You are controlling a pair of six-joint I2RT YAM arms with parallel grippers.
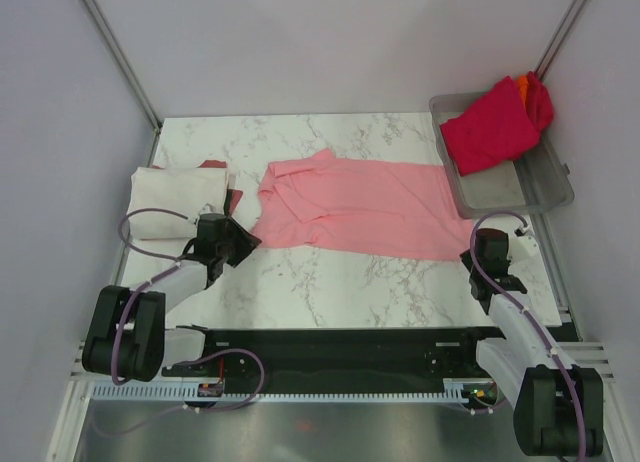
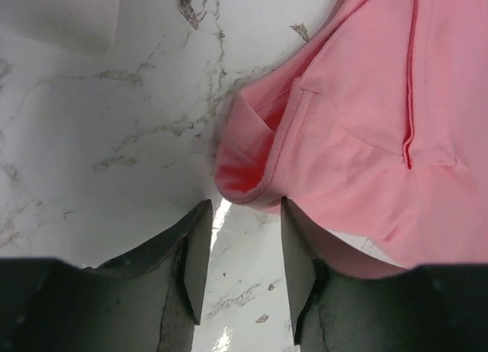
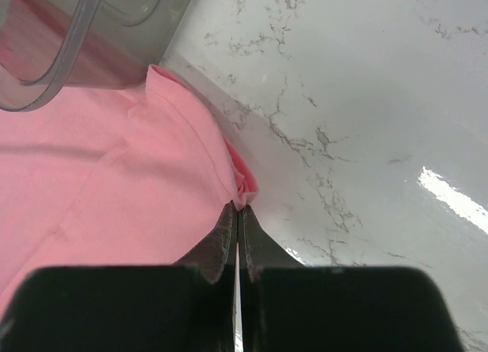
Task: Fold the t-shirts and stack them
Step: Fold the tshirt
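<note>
- Found pink t-shirt (image 1: 360, 207) flat at centre of table (image 1: 330, 282), collar toward 9 o'clock, ready for folding.
- Pinched its 4 o'clock corner in right gripper (image 3: 238, 209), jaws pressed together, apparently to lift that edge.
- Set left gripper (image 2: 244, 207) at the 8 o'clock corner, jaws spread either side of the rolled hem, not gripping.
- Parked folded cream-white t-shirt (image 1: 175, 192) at 9 o'clock as likely stack base, and crimson t-shirt (image 1: 490, 127) in tray (image 1: 540, 182) at 2 o'clock.

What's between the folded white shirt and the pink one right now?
Top view: a dark red cloth edge pokes out beside the cream-white shirt, then a narrow strip of bare marble table before the pink shirt.
</note>
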